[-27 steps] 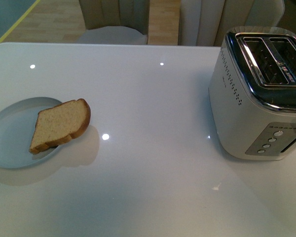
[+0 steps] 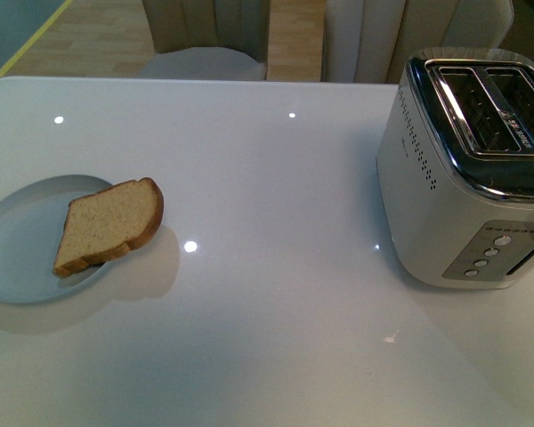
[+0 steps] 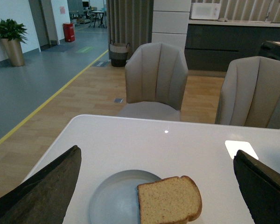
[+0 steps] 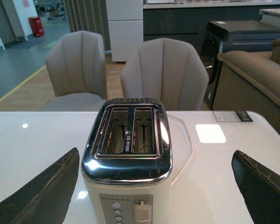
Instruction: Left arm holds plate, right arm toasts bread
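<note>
While left fingers [image 3: 46,186] and right fingers [image 4: 42,186] stood apart, the bread [image 2: 107,227] lay on the plate [image 2: 18,253], rounded top toward the toaster [image 2: 436,205]; its slot label [image 2: 507,133] seemed unreadable.

Bread [image 2: 107,227] rests on the pale blue plate [image 2: 18,253], overhanging its rim.

Left end effector [image 3: 157,151] jaws wide apart, holding nothing. Right end effector [image 4: 156,153] jaws spread wide too, holding nothing.

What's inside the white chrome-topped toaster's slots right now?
Only metal wire guides show in both slots of the white chrome-topped toaster; nothing is loaded. Slot bottoms are hidden in shadow.
</note>
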Motion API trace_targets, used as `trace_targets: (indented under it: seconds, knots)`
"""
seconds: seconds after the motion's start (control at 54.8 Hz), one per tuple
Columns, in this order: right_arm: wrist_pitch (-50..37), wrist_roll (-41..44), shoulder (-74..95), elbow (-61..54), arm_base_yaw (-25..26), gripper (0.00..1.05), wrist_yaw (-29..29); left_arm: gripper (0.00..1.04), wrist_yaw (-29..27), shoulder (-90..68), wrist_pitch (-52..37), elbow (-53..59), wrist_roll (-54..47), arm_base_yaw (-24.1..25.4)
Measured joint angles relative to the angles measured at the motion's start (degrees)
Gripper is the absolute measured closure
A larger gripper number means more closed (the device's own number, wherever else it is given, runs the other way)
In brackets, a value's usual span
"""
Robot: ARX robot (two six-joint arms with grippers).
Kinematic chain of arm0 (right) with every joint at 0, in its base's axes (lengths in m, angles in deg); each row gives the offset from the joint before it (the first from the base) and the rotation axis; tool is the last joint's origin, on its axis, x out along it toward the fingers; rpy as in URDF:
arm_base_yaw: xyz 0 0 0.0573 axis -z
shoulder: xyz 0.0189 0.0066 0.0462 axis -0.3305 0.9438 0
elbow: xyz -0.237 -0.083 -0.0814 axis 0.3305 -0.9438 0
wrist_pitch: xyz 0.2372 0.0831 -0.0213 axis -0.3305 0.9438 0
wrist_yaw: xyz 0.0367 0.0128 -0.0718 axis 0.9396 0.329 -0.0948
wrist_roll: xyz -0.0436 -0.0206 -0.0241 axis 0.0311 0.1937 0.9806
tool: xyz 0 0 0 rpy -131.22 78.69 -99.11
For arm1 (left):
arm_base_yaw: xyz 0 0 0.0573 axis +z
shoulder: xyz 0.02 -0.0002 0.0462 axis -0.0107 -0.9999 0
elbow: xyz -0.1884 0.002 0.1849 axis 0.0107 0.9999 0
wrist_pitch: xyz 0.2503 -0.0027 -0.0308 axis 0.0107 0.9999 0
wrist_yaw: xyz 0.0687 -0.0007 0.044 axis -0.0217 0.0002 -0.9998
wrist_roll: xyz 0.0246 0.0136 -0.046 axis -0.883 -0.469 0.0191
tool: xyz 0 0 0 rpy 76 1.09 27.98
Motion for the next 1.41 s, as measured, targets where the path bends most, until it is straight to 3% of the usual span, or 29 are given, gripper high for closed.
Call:
trace_targets:
  seconds: [0.091,0.128,0.219,0.292,0.474,0.803,1.058,1.405]
  knots:
    - [0.0,0.0,0.0,0.0,0.0,0.09,0.1,0.07,16.4,-9.9,14.3,-6.2,12.5,5.9]
    - [0.0,0.0,0.0,0.0,0.0,0.09,0.1,0.07,19.5,-13.4,15.1,-7.1,16.0,7.7]
    - [0.0,0.0,0.0,0.0,0.0,0.09,0.0,0.07,25.4,-22.0,11.3,-9.3,20.4,12.6]
    - [0.0,0.0,0.0,0.0,0.0,0.09,0.0,0.07,28.5,-35.7,1.3,-12.4,21.2,17.0]
    - [0.0,0.0,0.0,0.0,0.0,0.09,0.0,0.07,27.8,-68.0,-15.2,-20.0,15.6,19.6]
    - [0.0,0.0,0.0,0.0,0.0,0.09,0.0,0.07,21.2,-106.9,-22.9,-38.7,8.9,20.8]
    - [0.0,0.0,0.0,0.0,0.0,0.09,0.0,0.07,19.0,-122.9,-24.2,-48.3,7.8,21.2]
    - [0.0,0.0,0.0,0.0,0.0,0.09,0.0,0.07,14.7,-133.7,-24.6,-52.7,6.6,21.2]
